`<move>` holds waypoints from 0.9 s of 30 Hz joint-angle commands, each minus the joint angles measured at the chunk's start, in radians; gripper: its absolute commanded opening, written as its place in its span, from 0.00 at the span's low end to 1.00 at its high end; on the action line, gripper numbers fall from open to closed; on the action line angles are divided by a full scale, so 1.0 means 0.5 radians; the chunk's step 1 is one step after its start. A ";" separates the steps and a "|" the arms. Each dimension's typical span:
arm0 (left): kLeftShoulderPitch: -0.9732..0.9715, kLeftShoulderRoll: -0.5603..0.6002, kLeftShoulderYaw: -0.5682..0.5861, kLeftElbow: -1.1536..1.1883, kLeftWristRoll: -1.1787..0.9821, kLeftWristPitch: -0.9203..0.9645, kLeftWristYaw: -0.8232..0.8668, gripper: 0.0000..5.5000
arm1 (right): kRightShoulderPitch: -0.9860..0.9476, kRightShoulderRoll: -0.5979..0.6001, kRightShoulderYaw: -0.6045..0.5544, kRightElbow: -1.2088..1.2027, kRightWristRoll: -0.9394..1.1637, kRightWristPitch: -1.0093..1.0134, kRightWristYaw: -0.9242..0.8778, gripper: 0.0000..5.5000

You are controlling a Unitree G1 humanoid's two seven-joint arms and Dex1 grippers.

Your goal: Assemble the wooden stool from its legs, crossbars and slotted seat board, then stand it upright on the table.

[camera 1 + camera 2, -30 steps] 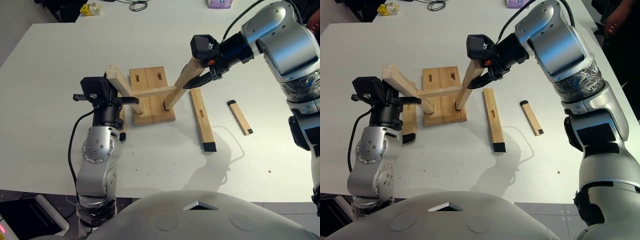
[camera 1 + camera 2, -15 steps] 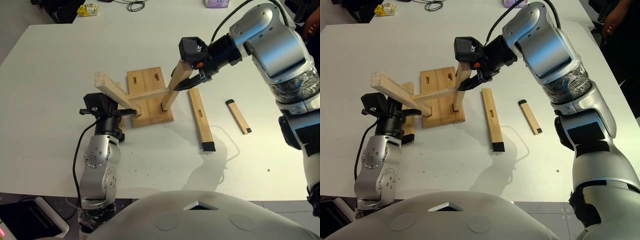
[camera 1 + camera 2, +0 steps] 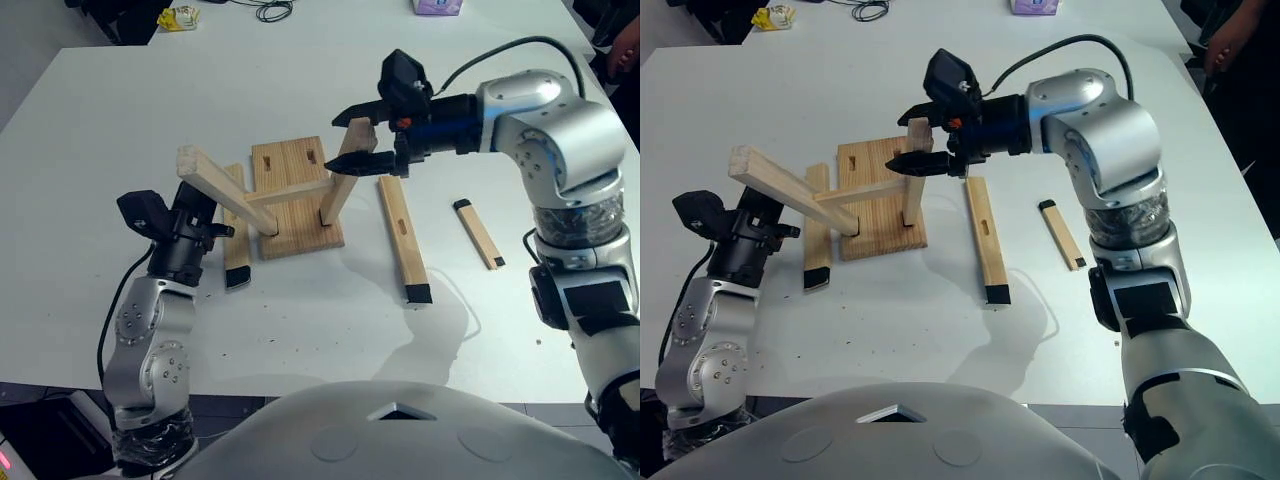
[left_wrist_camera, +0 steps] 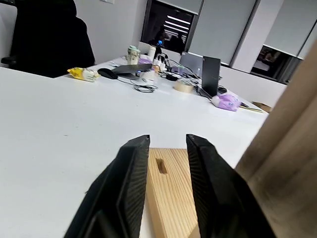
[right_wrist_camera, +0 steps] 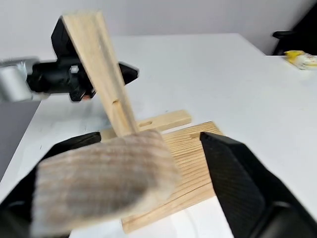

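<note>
Seating the joined frame looks like the step in hand. On the seat board [image 3: 300,225] the upright leg [image 3: 338,192] stands at the right side, tied by a crossbar [image 3: 295,189] to the leaning leg [image 3: 222,188], which tips out past the board's left edge. The right tool [image 3: 348,138] is spread wide around the upright leg's top, gripping nothing. The left tool [image 4: 168,141] sits empty, slightly parted, beside the leaning leg. Next, probably, both legs need to be clasped, squared and pressed into the slots.

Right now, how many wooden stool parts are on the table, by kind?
Long pale wooden legs: 4 (2 joined, 2 lying flat)
Short wooden crossbars: 2 (1 joined, 1 loose)
Slotted wooden seat board: 1
Total: 7
</note>
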 commanded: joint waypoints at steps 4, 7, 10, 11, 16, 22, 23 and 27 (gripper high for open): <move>0.020 0.299 0.364 0.043 -0.503 0.128 -0.299 0.25 | 0.259 0.219 -0.643 -0.430 0.672 0.244 -0.302 0.68; -0.160 0.373 0.614 0.093 -0.781 0.097 -0.188 0.25 | 0.172 0.406 -0.934 -0.378 0.871 0.122 -0.611 0.68; -0.387 0.412 0.649 0.051 -0.954 0.087 -0.031 0.25 | 0.159 0.503 -0.940 -0.355 0.881 0.027 -0.844 0.68; -0.435 0.425 0.596 0.007 -0.935 0.103 0.006 0.25 | 0.193 0.518 -0.888 -0.369 0.861 -0.003 -0.879 0.68; -0.539 0.473 0.246 -0.189 -0.741 0.182 0.090 0.25 | 0.349 0.563 -0.544 -0.406 0.680 -0.142 -1.027 0.68; -0.741 0.524 0.206 -0.287 -0.778 0.174 0.182 0.25 | 0.274 0.608 -0.456 -0.442 0.674 -0.282 -1.153 0.68; -0.791 0.533 0.228 -0.296 -0.804 0.163 0.214 0.21 | 0.239 0.618 -0.485 -0.458 0.720 -0.296 -1.167 0.68; -0.914 0.576 0.285 -0.340 -0.944 0.144 0.306 0.12 | 0.172 0.652 -0.553 -0.543 0.913 -0.318 -1.224 0.58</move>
